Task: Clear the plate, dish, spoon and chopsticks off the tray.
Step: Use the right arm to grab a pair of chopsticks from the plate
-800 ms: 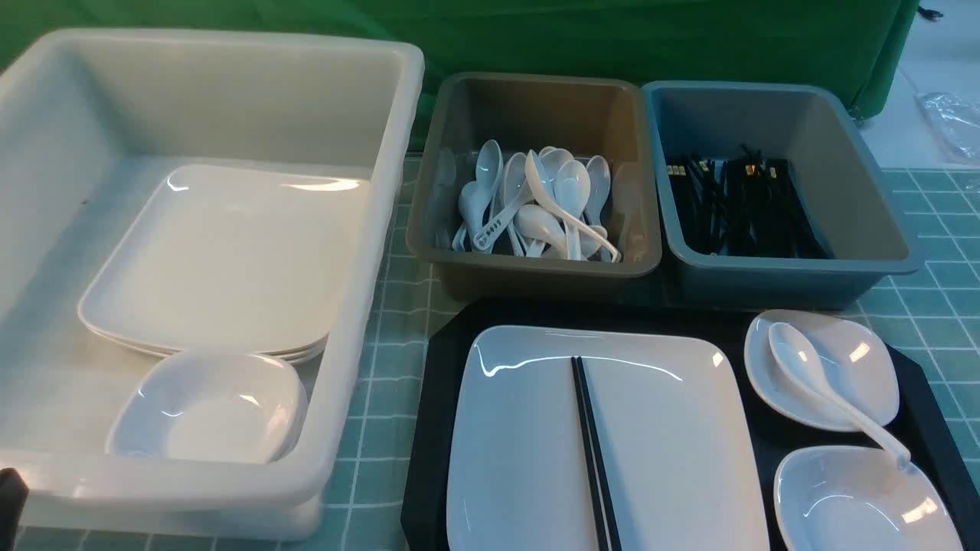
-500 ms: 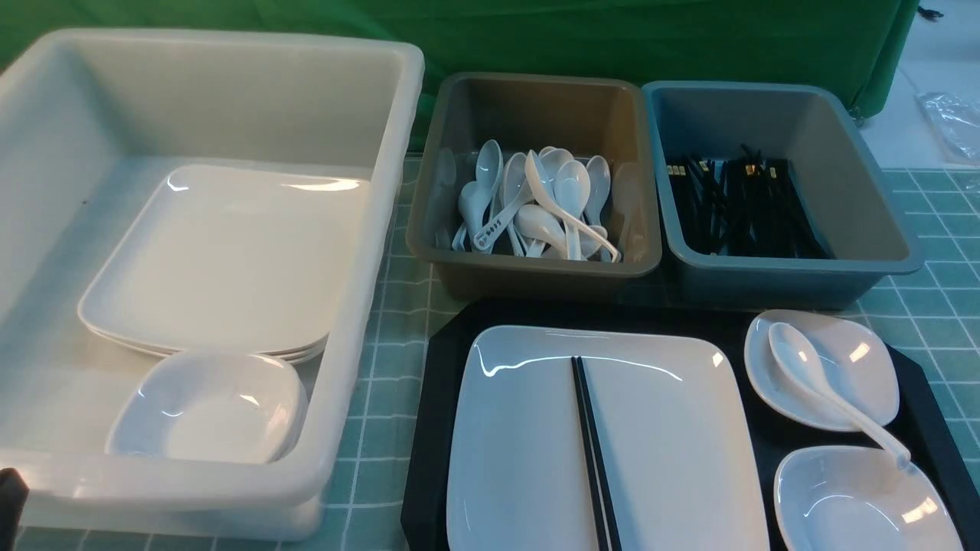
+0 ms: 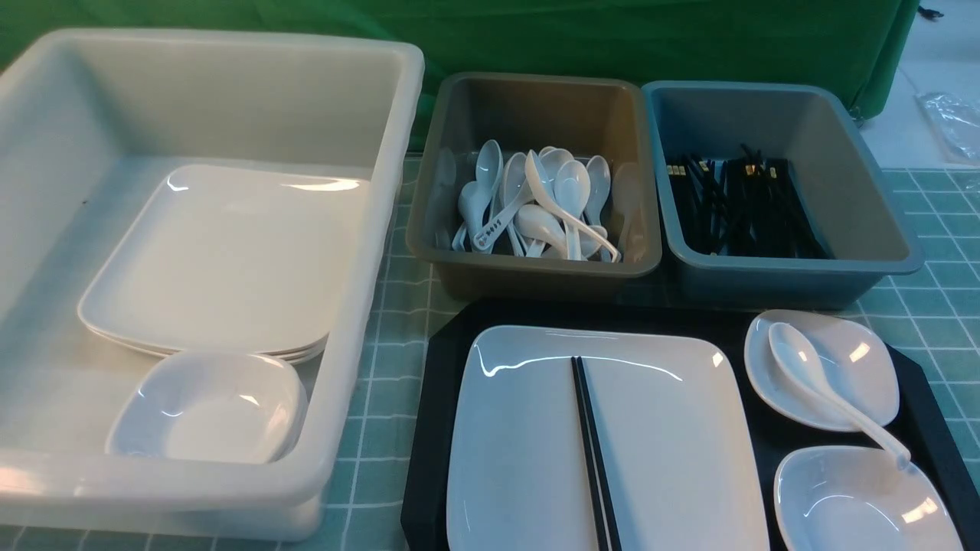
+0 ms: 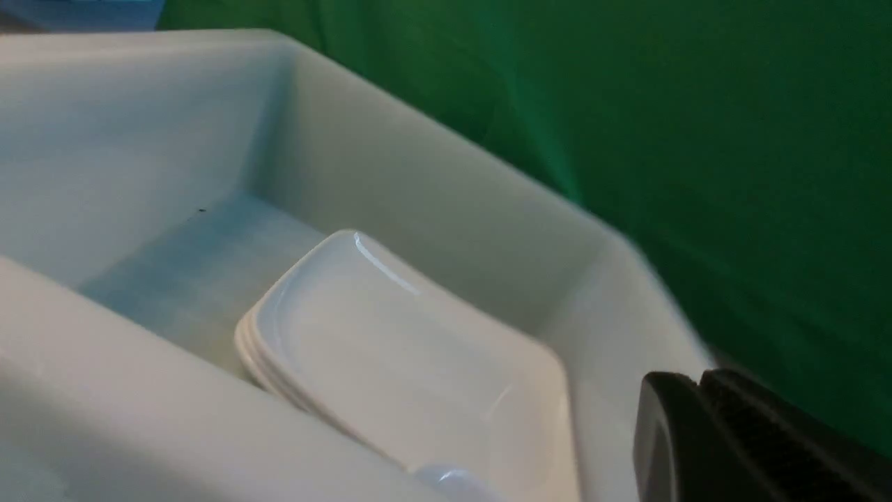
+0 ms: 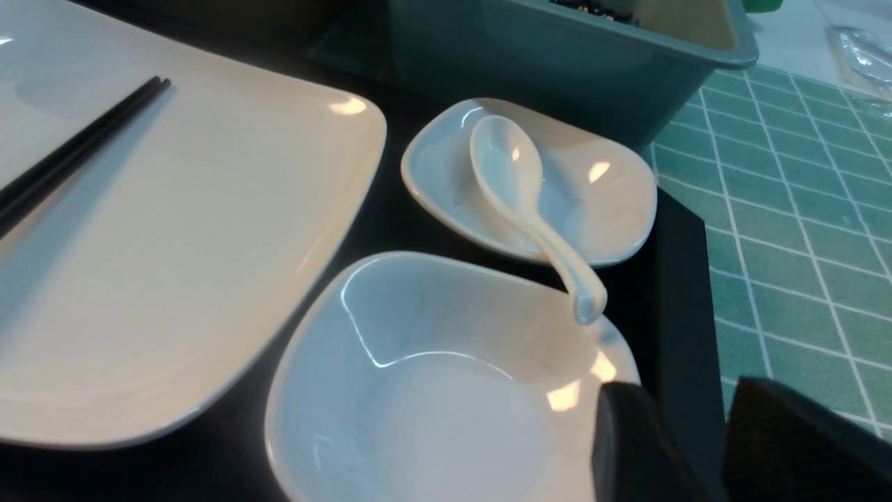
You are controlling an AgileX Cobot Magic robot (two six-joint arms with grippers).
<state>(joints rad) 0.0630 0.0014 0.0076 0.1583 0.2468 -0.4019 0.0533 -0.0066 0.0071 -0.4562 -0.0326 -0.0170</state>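
The black tray [image 3: 436, 398] lies at the front right. On it sits the large white square plate [image 3: 674, 459] with the black chopsticks [image 3: 593, 451] lying along its middle. Right of the plate are two small white dishes, one far [image 3: 861, 360] and one near [image 3: 850, 505]. The white spoon [image 3: 819, 383] has its bowl in the far dish and its handle end on the near dish's rim. My right gripper [image 5: 686, 401] is open and empty, over the near dish [image 5: 432, 397] and the tray's rim [image 5: 683, 314]. My left gripper [image 4: 700, 380] is shut and empty beside the white tub.
A big white tub [image 3: 367, 268] at the left holds stacked plates [image 3: 222, 252] and a small dish [image 3: 210, 409]. Behind the tray stand a brown-grey tub [image 3: 536, 92] of spoons and a blue-grey tub [image 3: 842, 153] of chopsticks. Green cloth hangs behind.
The black tip of my left gripper at the front view's lower left corner has gone out of view. Nothing on the tray has moved.
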